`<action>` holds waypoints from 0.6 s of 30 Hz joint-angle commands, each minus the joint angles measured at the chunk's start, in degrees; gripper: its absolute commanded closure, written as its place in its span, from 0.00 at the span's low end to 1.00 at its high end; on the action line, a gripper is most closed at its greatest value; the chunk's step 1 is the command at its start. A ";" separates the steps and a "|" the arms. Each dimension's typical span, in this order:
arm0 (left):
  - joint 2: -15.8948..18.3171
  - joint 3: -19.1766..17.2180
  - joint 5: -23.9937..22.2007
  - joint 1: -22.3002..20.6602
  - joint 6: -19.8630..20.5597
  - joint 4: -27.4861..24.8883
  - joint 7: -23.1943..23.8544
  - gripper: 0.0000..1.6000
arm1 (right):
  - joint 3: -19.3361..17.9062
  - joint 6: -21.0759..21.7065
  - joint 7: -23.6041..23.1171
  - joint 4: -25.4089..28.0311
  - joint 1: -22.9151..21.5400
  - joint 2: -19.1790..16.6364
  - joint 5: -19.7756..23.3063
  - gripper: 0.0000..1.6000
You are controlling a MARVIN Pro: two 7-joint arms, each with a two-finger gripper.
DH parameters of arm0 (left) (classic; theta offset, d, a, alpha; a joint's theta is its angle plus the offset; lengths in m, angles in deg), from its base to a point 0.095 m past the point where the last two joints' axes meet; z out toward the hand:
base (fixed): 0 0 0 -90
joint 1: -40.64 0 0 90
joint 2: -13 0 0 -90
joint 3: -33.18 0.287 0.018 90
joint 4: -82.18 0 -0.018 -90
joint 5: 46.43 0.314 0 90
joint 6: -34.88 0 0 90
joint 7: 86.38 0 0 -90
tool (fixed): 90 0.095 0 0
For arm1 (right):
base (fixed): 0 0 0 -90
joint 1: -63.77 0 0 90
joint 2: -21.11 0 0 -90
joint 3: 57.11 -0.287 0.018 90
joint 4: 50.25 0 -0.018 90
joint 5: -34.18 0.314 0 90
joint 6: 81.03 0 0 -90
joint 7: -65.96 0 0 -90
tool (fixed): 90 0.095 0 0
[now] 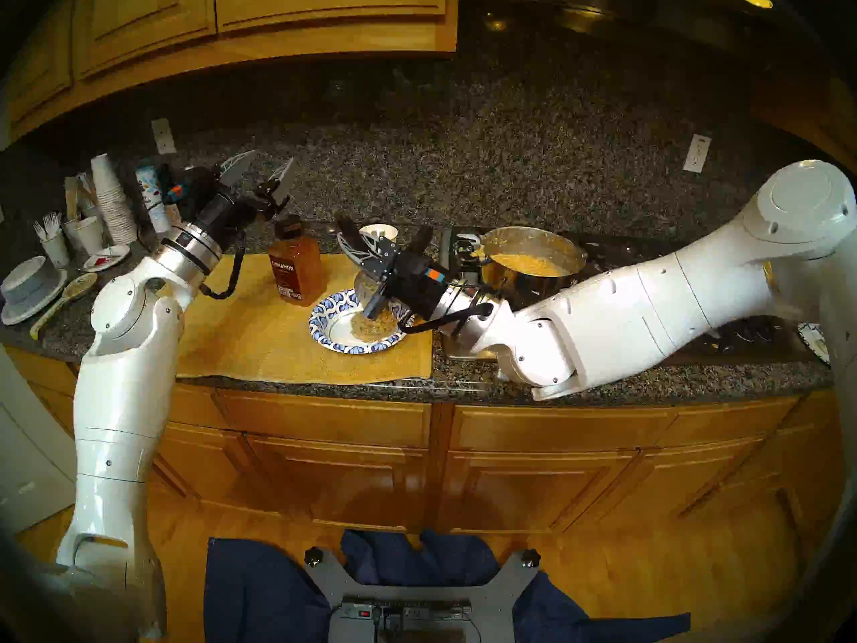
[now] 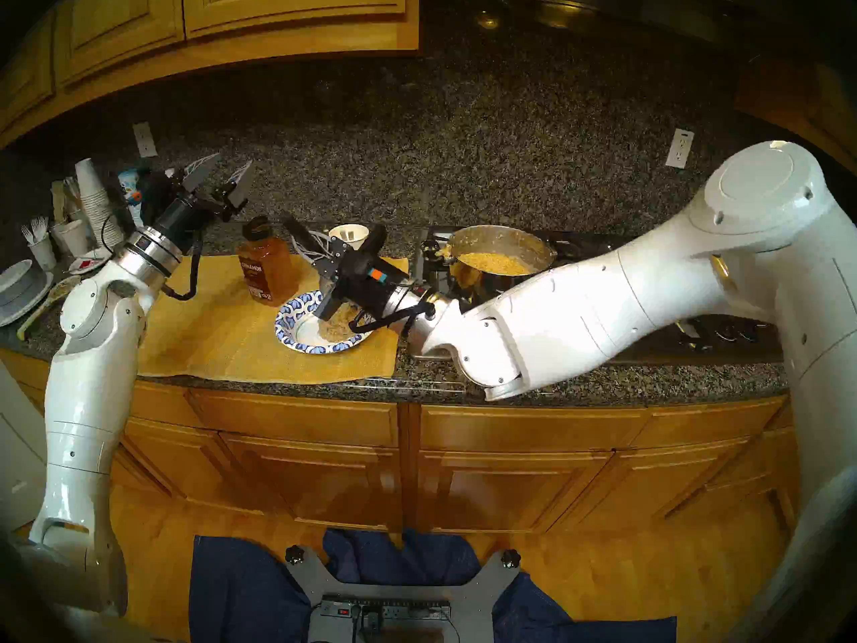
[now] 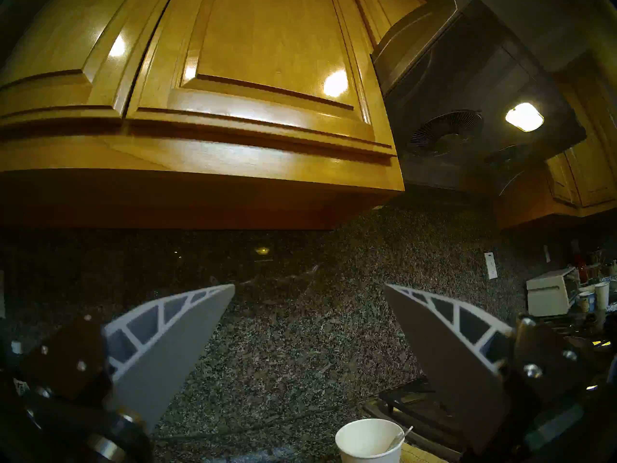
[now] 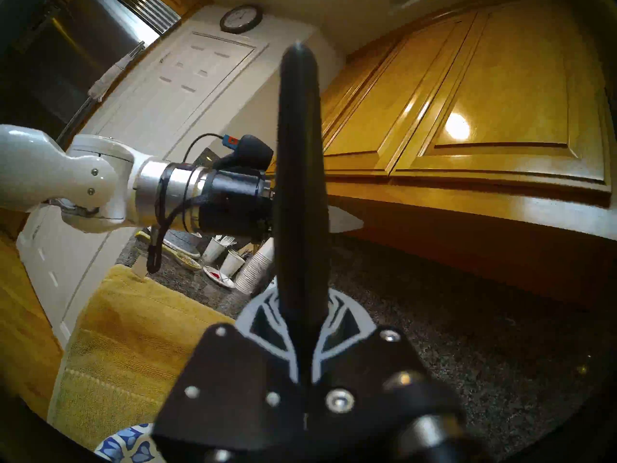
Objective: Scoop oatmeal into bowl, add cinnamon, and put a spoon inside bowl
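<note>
The right gripper (image 1: 366, 271) hangs over the blue-patterned bowl (image 1: 324, 313), its fingers pinched on the dark handle of a ladle (image 4: 297, 171); in the wrist view that handle runs straight up between the closed fingers. The ladle's cup is tipped down over the middle of the bowl, I reckon to drop its load, and a lump of oatmeal (image 1: 373, 327) already sits there. More of it fills the steel pot (image 1: 533, 266) just right of the yellow mat (image 1: 241, 345), close enough for short trips. The cinnamon (image 1: 293, 268) stands upright on the mat, just left of the bowl and behind it, handy for the next step. The left gripper (image 1: 262, 175) is raised near the far wall, fingers spread wide and holding nothing, seemingly waiting. A white spoon I cannot pick out for certain.
</note>
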 commanded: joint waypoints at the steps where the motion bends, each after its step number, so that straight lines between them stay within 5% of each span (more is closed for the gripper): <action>1: 0.02 -0.36 -0.45 -1.91 -0.65 -1.32 0.07 0.00 | -2.04 -0.31 0.98 0.08 -2.26 -0.84 -0.18 1.00; 18: 0.02 -0.36 -0.46 -1.92 -0.66 -1.32 0.08 0.00 | -2.37 -0.40 0.74 -0.09 -1.78 -0.70 0.09 1.00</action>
